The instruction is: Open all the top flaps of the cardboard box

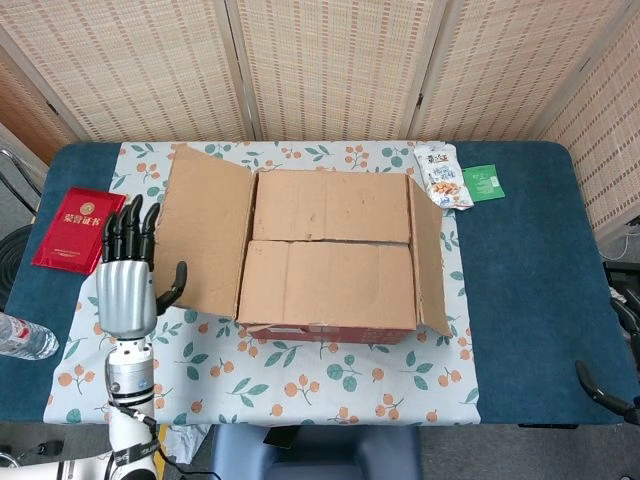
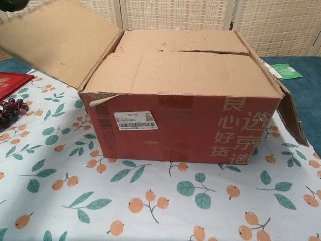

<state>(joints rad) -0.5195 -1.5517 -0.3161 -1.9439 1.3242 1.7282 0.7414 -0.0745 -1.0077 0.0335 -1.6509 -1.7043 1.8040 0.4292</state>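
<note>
The red cardboard box [image 1: 330,330] stands mid-table on the floral cloth. Its left outer flap [image 1: 205,235] is folded out to the left, brown inside up, and shows raised in the chest view [image 2: 60,40]. The right outer flap [image 1: 432,255] hangs down the right side [image 2: 291,115]. The two inner flaps, far [image 1: 330,205] and near [image 1: 325,285], lie flat and closed over the top. My left hand [image 1: 128,275] is left of the open flap, fingers spread, holding nothing, its thumb at the flap's outer edge. Only dark slivers of my right hand [image 1: 600,388] show at the right edge.
A red booklet [image 1: 78,228] lies at the left, with dark grapes [image 2: 7,113] beside it and a plastic bottle [image 1: 25,338] at the table's left edge. A snack bag [image 1: 440,177] and a green packet [image 1: 483,183] lie behind the box's right corner.
</note>
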